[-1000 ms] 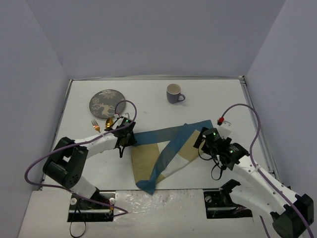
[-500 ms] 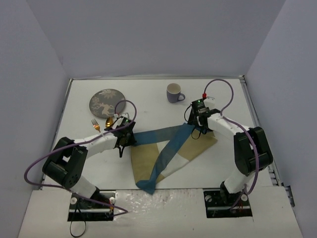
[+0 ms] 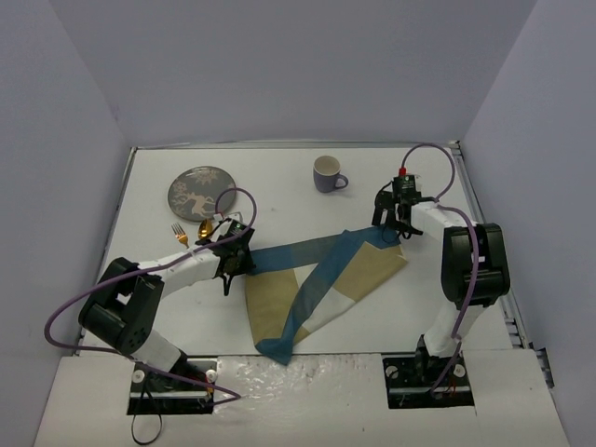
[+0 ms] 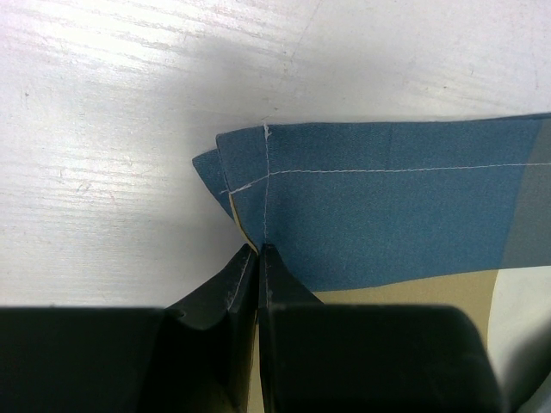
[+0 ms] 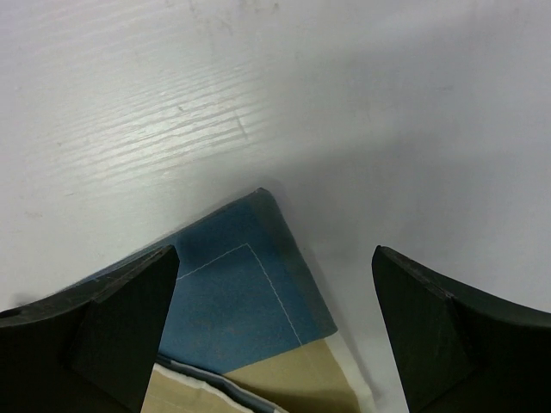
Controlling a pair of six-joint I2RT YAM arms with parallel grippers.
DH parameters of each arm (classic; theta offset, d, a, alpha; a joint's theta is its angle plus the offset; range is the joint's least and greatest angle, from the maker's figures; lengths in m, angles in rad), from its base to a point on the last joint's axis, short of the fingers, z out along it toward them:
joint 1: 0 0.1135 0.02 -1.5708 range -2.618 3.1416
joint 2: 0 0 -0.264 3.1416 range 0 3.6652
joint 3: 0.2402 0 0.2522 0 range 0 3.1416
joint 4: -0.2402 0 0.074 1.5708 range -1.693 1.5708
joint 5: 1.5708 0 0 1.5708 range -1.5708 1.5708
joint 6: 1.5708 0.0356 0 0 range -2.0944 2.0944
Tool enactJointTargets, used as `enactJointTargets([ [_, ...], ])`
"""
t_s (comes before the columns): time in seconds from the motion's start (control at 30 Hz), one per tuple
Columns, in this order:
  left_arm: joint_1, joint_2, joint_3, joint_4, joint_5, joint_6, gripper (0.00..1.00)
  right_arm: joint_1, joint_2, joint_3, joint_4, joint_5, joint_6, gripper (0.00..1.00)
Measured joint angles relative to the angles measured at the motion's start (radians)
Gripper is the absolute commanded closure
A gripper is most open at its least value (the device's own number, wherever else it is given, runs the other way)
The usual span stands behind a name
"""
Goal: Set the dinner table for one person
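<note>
The white dinner table [image 3: 279, 168] carries a crumpled blue-and-beige placemat [image 3: 321, 279] in the middle, with a blue band folded across it. My left gripper [image 3: 229, 265] is shut on the placemat's left blue corner; in the left wrist view the closed gripper [image 4: 258, 251] pinches the cloth's edge [image 4: 387, 206]. My right gripper [image 3: 387, 226] is open and empty above the placemat's far right part. In the right wrist view the gripper [image 5: 274, 267] is spread wide over a blue corner [image 5: 232, 297] of the placemat.
A patterned grey plate [image 3: 200, 191] lies at the far left. A gold fork [image 3: 178, 233] and spoon [image 3: 207, 226] lie just in front of it, close to my left arm. A lavender mug [image 3: 326, 174] stands at the far middle. Grey walls surround the table.
</note>
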State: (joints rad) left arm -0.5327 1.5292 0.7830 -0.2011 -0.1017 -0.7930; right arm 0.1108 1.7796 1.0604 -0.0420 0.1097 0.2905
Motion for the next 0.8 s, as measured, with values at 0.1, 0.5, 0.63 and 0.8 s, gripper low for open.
enactJointTargets([
  [0.1, 0.0, -0.001, 0.0, -0.002, 0.0, 0.0, 1.0, -0.009, 0.003, -0.005, 0.017, -0.043, -0.043, 0.08],
  [0.5, 0.0, -0.002, 0.0, -0.008, 0.0, 0.0, 1.0, -0.025, 0.043, -0.014, 0.062, -0.13, -0.097, 0.28],
  [0.63, 0.0, -0.002, 0.0, -0.009, 0.0, 0.0, 1.0, -0.026, 0.051, -0.015, 0.087, -0.135, -0.102, 0.49],
  [0.8, 0.0, -0.002, 0.0, -0.009, 0.0, 0.0, 1.0, -0.026, 0.051, -0.018, 0.092, -0.132, -0.095, 0.73],
])
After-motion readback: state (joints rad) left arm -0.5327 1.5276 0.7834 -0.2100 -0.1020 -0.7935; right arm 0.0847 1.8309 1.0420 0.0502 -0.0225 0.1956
